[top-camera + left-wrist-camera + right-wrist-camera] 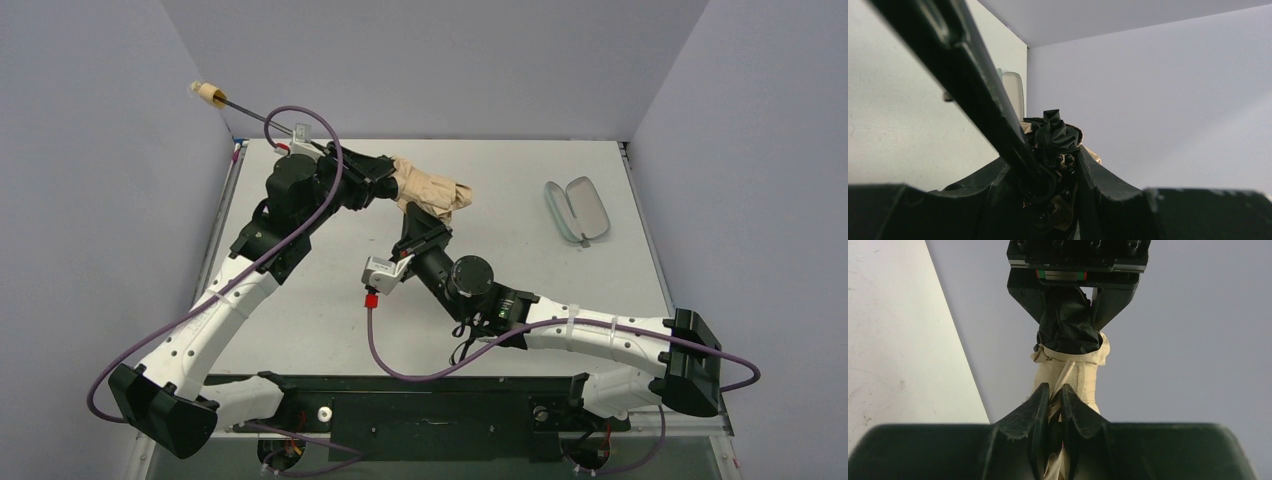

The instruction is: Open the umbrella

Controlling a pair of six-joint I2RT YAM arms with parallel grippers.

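The umbrella is held in the air between both grippers, folded. Its beige handle knob (208, 94) points to the far left and its thin black shaft (255, 115) runs down to my left gripper (390, 180). The left gripper is shut on the umbrella where the black lining (1055, 134) bunches around the shaft (973, 85). The tan fabric (432, 193) hangs crumpled beyond it. My right gripper (414, 228) is shut on a loose tan strip at the fabric's near side, fingers (1040, 402) pinching it. In the right wrist view the left gripper (1075, 305) shows straight ahead, gripping the black lining.
A pale mint-green oval case (577, 209) lies open on the table at the far right. Grey walls enclose the table on the left, back and right. The handle knob reaches close to the left wall.
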